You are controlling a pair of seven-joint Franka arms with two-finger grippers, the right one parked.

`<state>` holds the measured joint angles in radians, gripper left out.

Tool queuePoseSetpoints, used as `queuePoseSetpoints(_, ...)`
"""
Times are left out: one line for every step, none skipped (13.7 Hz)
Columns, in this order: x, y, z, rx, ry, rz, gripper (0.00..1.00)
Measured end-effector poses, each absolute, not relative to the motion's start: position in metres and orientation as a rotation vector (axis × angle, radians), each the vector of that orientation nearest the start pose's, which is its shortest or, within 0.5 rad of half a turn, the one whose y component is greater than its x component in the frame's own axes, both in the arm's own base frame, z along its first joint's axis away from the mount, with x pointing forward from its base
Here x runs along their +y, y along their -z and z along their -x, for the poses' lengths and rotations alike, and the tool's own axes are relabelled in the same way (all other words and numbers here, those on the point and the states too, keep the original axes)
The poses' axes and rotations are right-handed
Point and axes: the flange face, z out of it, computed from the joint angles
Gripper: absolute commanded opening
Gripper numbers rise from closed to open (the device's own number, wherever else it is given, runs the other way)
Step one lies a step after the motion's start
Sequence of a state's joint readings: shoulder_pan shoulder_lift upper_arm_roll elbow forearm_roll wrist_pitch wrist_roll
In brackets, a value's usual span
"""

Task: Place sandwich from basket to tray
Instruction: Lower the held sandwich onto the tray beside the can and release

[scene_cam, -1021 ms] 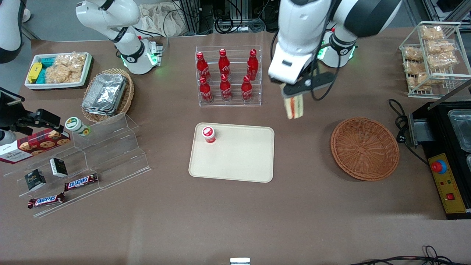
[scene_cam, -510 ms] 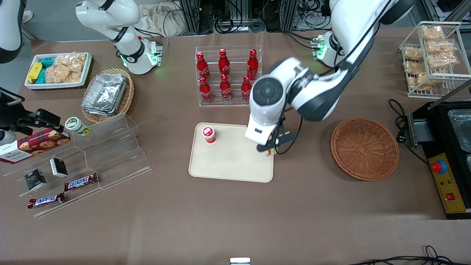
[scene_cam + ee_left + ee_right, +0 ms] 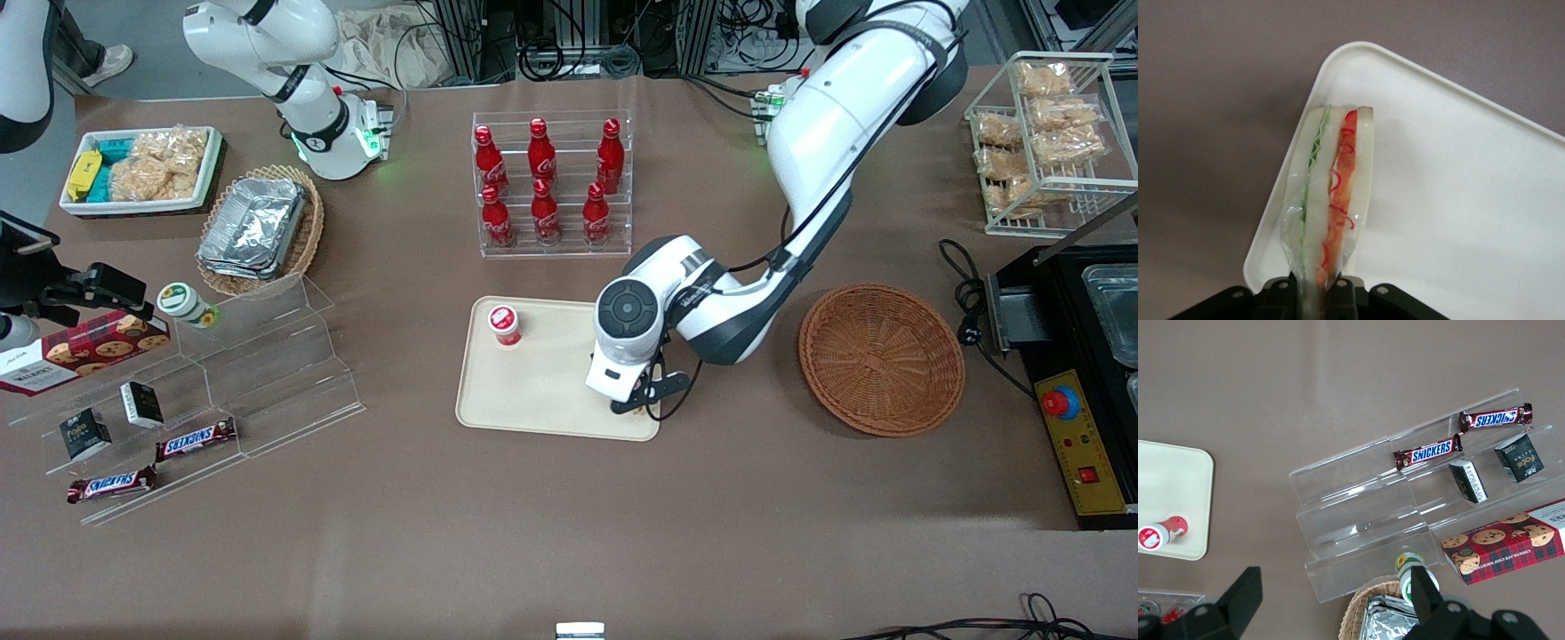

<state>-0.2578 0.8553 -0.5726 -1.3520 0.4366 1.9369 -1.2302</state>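
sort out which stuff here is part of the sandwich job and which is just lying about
Job:
- sandwich, clamped in the pincer above the tray corner
- tray
- basket, empty

Lying about:
- red-capped bottle on the tray
- cola bottle rack
- Snickers bars
- cookie box

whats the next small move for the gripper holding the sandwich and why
Probably lower a touch and open. The gripper is shut on the sandwich, which hangs over a corner of the tray, near its rim. The basket is already empty, so only the release seems left; nudging inward first may be safer.
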Motion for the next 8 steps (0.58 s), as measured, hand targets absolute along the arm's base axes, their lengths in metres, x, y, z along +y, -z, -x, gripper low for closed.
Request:
queuePoseSetpoints(-0.447, -0.240, -0.564, -0.521, -0.158, 2.993, 0.01)
queuePoseSetpoints(-0.448, -0.232, -0.562, -0.516, -0.166, 2.992, 0.18)
queuePoseSetpoints(-0.450, -0.230, -0.562, -0.515, -0.166, 2.995, 0.46)
queuePoseSetpoints(-0.450, -0.233, -0.563, -0.519, -0.161, 2.999, 0.80)
queuePoseSetpoints(-0.449, -0.235, -0.566, -0.525, -0.154, 3.002, 0.98)
queuePoseSetpoints(-0.449, -0.238, -0.569, -0.533, -0.147, 3.006, 1.00)
queuePoseSetpoints(-0.448, -0.244, -0.572, -0.543, -0.134, 3.013, 1.00)
queuePoseSetpoints(-0.448, -0.256, -0.577, -0.570, -0.108, 3.021, 1.00)
